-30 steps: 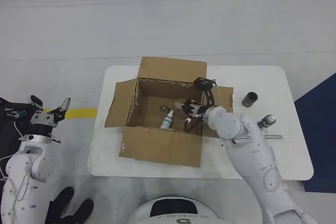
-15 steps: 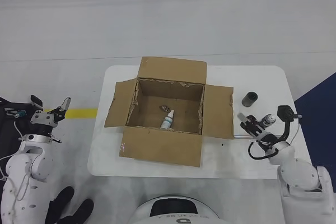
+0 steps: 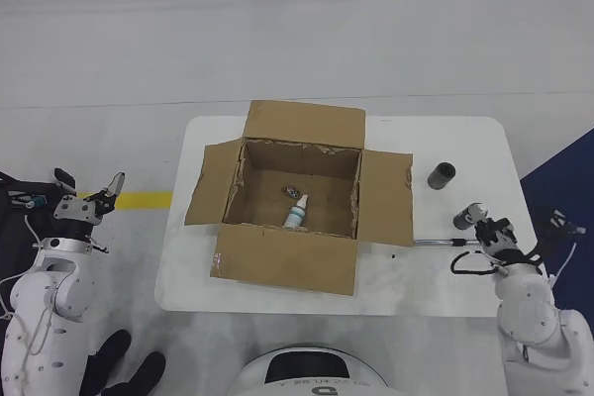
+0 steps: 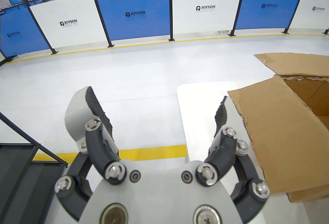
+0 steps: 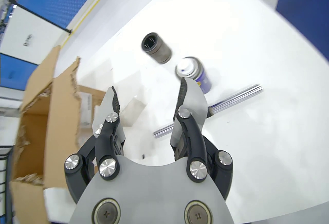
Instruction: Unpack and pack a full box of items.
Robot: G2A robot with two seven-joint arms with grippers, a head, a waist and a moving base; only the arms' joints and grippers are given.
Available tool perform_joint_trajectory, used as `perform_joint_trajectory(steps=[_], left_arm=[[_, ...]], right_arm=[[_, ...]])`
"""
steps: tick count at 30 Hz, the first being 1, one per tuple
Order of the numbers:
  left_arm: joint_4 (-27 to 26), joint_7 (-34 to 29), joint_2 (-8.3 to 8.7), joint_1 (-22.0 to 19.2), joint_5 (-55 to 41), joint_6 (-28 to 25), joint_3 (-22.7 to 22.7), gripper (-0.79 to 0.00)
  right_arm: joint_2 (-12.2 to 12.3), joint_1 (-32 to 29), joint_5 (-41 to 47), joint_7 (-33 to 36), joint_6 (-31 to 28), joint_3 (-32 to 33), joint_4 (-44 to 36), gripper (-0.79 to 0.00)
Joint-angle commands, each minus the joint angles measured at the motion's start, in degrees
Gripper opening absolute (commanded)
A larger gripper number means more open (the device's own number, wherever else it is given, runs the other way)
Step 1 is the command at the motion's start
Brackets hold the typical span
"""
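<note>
An open cardboard box [image 3: 287,259] stands mid-table with its flaps spread. Inside lie a white bottle [image 3: 296,210] and a small dark item [image 3: 291,190]. To the right of the box are a black cylinder [image 3: 441,175], a blue spray can [image 3: 469,214] and a metal rod [image 3: 444,241]. My right gripper [image 3: 525,230] hangs open and empty by the table's right edge, just past the can [image 5: 196,73], rod [image 5: 231,97] and cylinder [image 5: 155,48]. My left gripper [image 3: 89,181] is open and empty off the table's left side, with the box [image 4: 277,127] to the right of its fingers [image 4: 99,113].
The white table [image 3: 277,287] has bare surface in front of the box and at its right front corner. A black frame [image 4: 23,176] stands beside the left arm. A yellow floor line [image 3: 144,200] runs left of the table.
My right arm has swung out from over the box to the table's right edge, past the can. The left arm has not moved.
</note>
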Motion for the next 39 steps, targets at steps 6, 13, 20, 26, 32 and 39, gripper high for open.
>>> perform_joint_trajectory(steps=[6, 13, 20, 26, 32, 39], left_arm=[[0.0, 0.0, 0.0, 0.0, 0.0, 0.0, 0.0, 0.0], [0.0, 0.0, 0.0, 0.0, 0.0, 0.0, 0.0, 0.0], [0.0, 0.0, 0.0, 0.0, 0.0, 0.0, 0.0, 0.0], [0.0, 0.0, 0.0, 0.0, 0.0, 0.0, 0.0, 0.0], [0.0, 0.0, 0.0, 0.0, 0.0, 0.0, 0.0, 0.0], [0.0, 0.0, 0.0, 0.0, 0.0, 0.0, 0.0, 0.0]], right_arm=[[0.3, 4.4, -6.9, 3.1, -0.1, -2.7, 4.8, 0.0], [1.0, 14.2, -13.5, 12.0, 0.1, -4.5, 14.6, -0.006], [1.2, 20.5, -14.5, 12.9, -1.3, -4.9, 22.8, -0.206], [1.3, 22.2, -13.6, 14.3, -1.7, -4.4, 25.3, -0.465], [1.3, 21.8, -12.5, 14.0, -2.2, -3.7, 24.4, -0.785], [1.2, 20.5, -11.1, 13.2, -2.3, -3.0, 22.4, -0.785]])
